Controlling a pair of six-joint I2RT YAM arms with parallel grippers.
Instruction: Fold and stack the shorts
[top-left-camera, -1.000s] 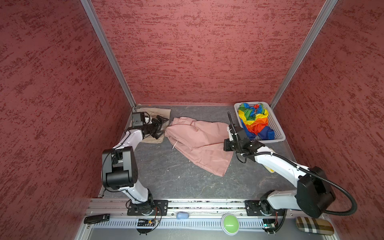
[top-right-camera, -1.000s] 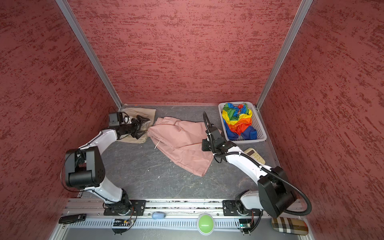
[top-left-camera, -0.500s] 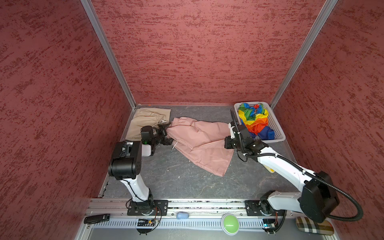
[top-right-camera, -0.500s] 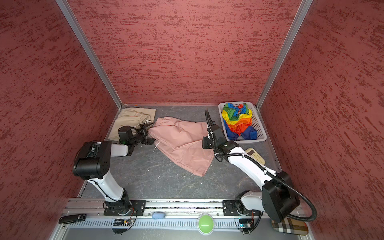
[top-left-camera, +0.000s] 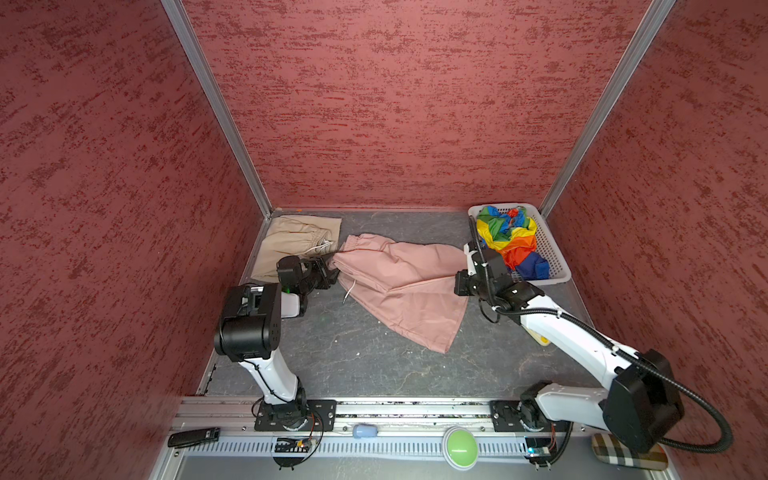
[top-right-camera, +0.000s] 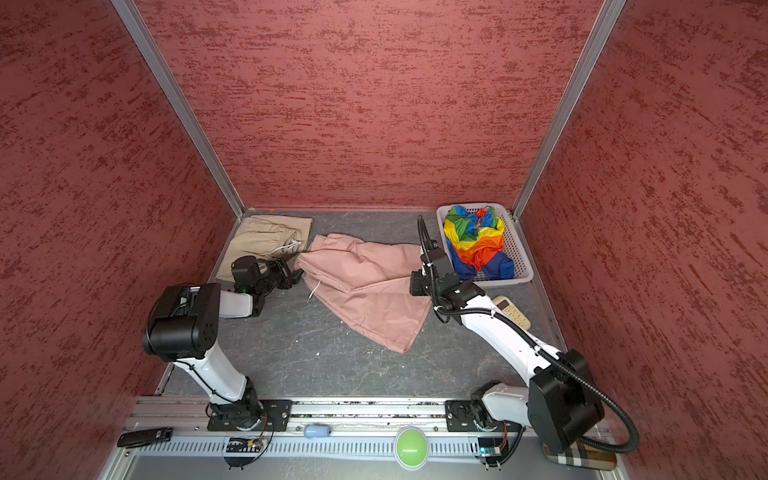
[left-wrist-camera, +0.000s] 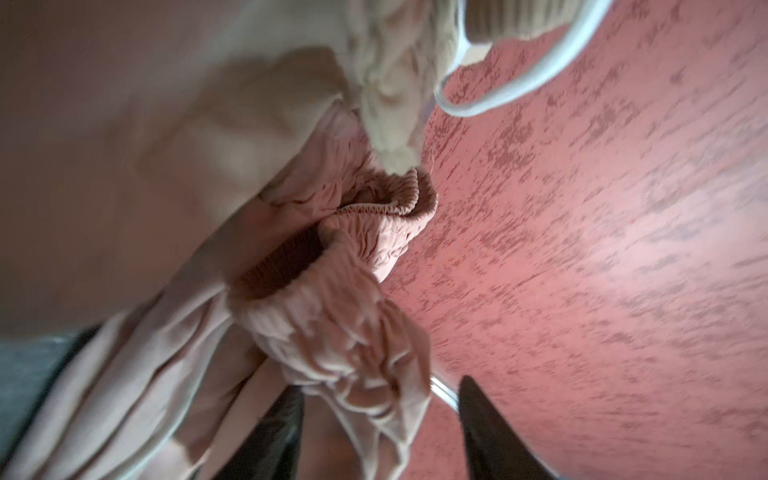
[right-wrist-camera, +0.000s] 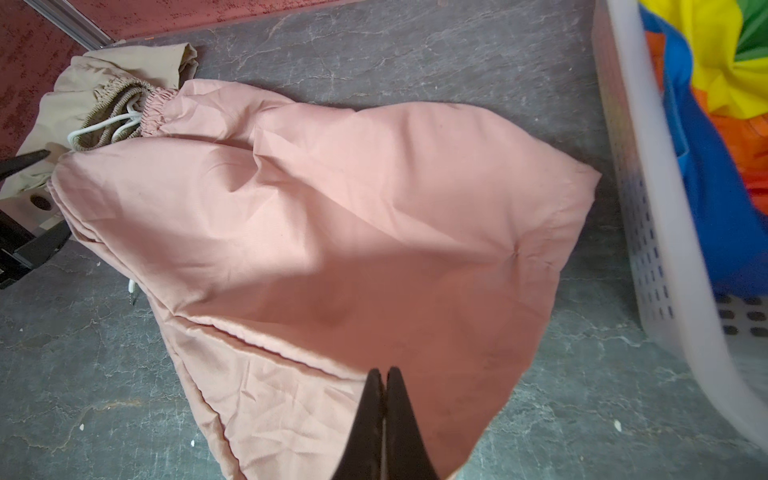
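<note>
Left end effector (left-wrist-camera: 381, 383): jaws part-way apart, straddling gathered waistband of pink shorts (top-left-camera: 403, 286). Gap shows beside one finger, no clamp seen.
Right end effector (right-wrist-camera: 384, 372): tips pressed together over leg of pink shorts, at edge opposite waistband. Cloth pinched or not, cannot tell.
Pink shorts spread loosely on bench (top-left-camera: 353, 357).
Beige shorts (top-left-camera: 291, 241) touch pink waistband.
Rainbow shorts (top-left-camera: 509, 237) bunched in white basket (top-left-camera: 549, 249), just beside pink leg.
Cream calculator (top-right-camera: 513, 312) near pink shorts, partly under right arm.
</note>
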